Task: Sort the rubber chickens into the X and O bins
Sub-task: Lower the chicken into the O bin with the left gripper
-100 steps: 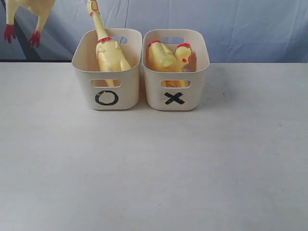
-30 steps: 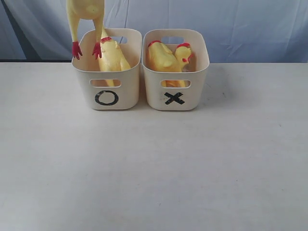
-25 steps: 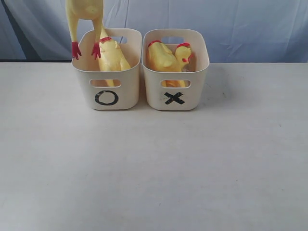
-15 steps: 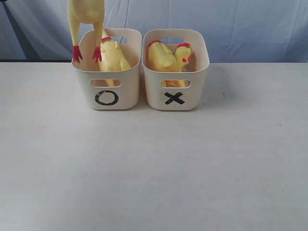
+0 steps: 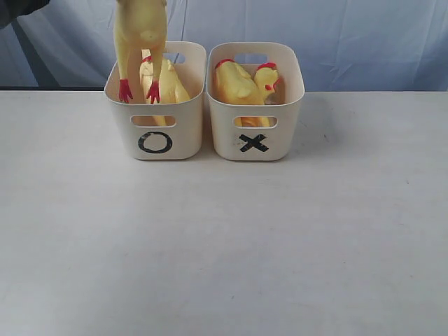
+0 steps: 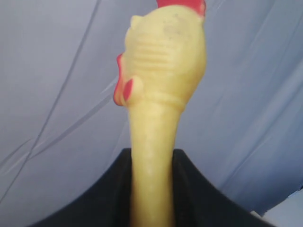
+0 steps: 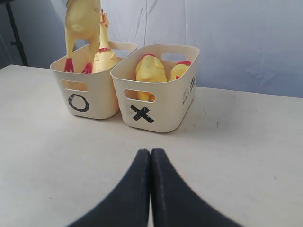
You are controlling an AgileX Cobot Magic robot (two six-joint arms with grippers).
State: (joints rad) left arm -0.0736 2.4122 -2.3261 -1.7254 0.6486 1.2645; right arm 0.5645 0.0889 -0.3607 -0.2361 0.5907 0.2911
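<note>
My right gripper [image 7: 150, 152] is nearest to me. Its two black fingers are pressed together with nothing between them, well above the bare tabletop [image 5: 224, 245]. I cannot see this gripper in the exterior view.

Farther back, two cream bins stand side by side, almost touching. The O bin [image 5: 155, 136] is on the left and the X bin [image 5: 254, 136] is on the right.

In the X bin lie the left X chicken [image 5: 236, 85] and the right X chicken [image 5: 267, 78]. The bin wall hides their lower parts, so I cannot tell how they lie. A bit of yellow shows through the front handle slot.

The hanging chicken [image 5: 140, 35] dangles over the O bin with its legs down. Its red feet [image 5: 126, 91] are about level with the front rim. I cannot tell if they touch anything. The top edge of the exterior view cuts off its head.

My left gripper [image 6: 151, 156] pinches this chicken's neck just under the head, one black finger on each side. The left wrist view cuts off the top of the red comb.

Behind the hanging chicken, the back chicken [image 5: 171, 84] stands in the O bin, mostly hidden.

A blue cloth [image 5: 350, 42] hangs at the very back. A dark shape [image 5: 17, 7] in the top left corner is cut off, and I cannot tell what it is.
</note>
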